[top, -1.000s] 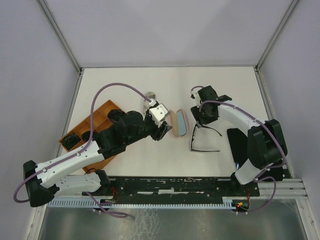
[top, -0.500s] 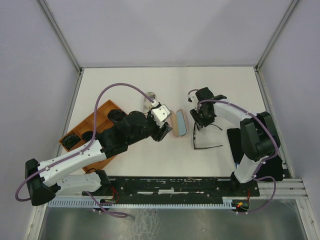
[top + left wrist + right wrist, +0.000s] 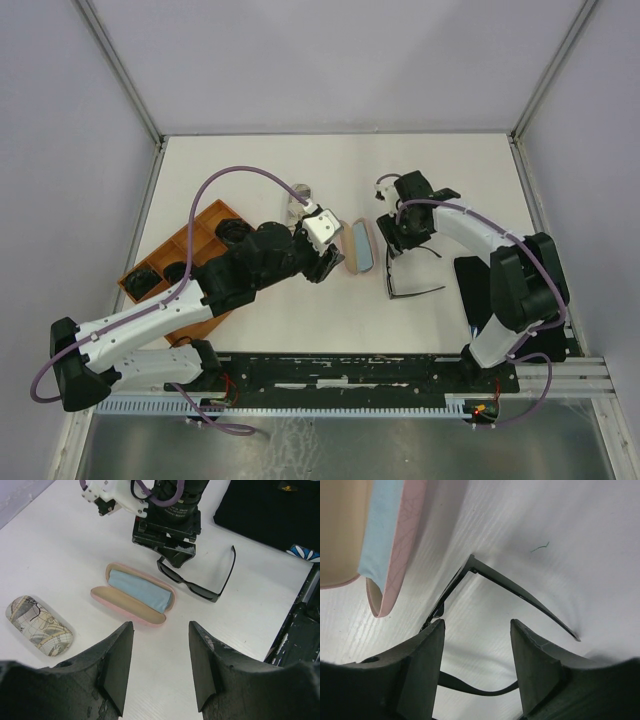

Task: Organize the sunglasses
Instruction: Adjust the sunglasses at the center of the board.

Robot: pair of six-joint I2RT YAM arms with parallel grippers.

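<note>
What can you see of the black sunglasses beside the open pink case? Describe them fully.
The sunglasses have a glossy black, plastic-looking frame, dark lenses and slim arms, both unfolded. They lie on the white table, just apart from the open pink case. The right end effector hangs open over one end of the front; whether it touches cannot be told.
</note>
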